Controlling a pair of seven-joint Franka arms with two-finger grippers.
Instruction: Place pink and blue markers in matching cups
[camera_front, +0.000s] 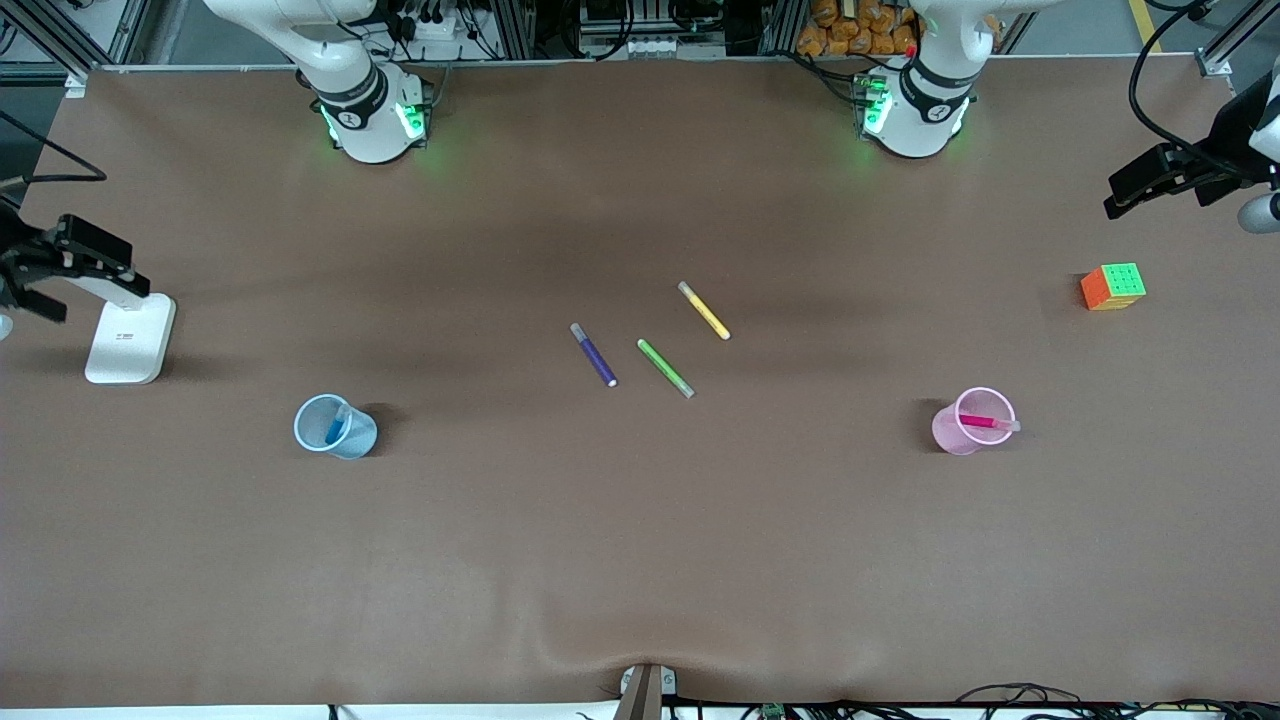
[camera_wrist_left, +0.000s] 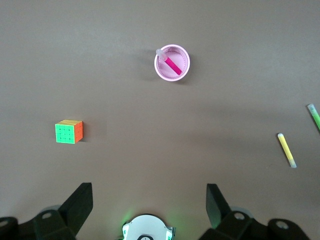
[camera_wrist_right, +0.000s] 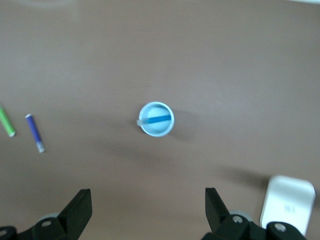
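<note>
The light blue cup (camera_front: 335, 427) stands upright toward the right arm's end of the table, and the blue marker (camera_front: 336, 428) leans inside it. From above, the right wrist view shows the same cup (camera_wrist_right: 156, 119) and marker (camera_wrist_right: 159, 119). Toward the left arm's end stands the light pink cup (camera_front: 973, 421), holding the pink marker (camera_front: 985, 423) with its pale end over the rim; the left wrist view has that cup (camera_wrist_left: 172, 62) and marker (camera_wrist_left: 173, 65) too. My left gripper (camera_wrist_left: 149, 195) hangs open and empty, high over the left arm's end. My right gripper (camera_wrist_right: 147, 197) is open and empty, high over the right arm's end.
A purple marker (camera_front: 593, 355), a green marker (camera_front: 665, 368) and a yellow marker (camera_front: 704, 310) lie loose mid-table, farther from the front camera than the cups. A colour cube (camera_front: 1113, 287) sits near the left arm's end. A white stand (camera_front: 130, 340) stands at the right arm's end.
</note>
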